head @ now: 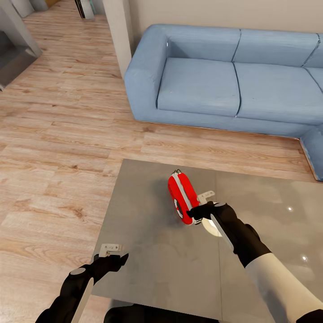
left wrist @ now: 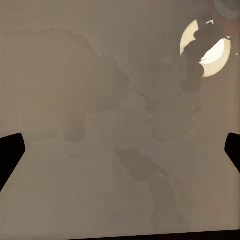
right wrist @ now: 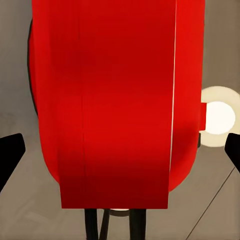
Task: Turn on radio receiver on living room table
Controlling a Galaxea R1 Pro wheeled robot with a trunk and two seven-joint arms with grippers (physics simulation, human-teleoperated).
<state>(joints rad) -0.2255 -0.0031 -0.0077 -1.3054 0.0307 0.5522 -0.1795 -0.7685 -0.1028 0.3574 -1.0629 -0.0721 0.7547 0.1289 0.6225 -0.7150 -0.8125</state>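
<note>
- Left arm reaches forward low at the near left; its end effector (head: 113, 252) has the fingers spread apart, holding nothing.
- Right arm, white forearm and black wrist, extends forward; its end effector (head: 200, 205) has its fingers parted.

No readable text, labels, brands or numbers anywhere. Radio receiver (head: 182, 196), centre of the head frame: plain red shell, white band, no legible marking. Same in the right wrist view (right wrist: 117, 105): bare red surface, nothing printed.
</note>
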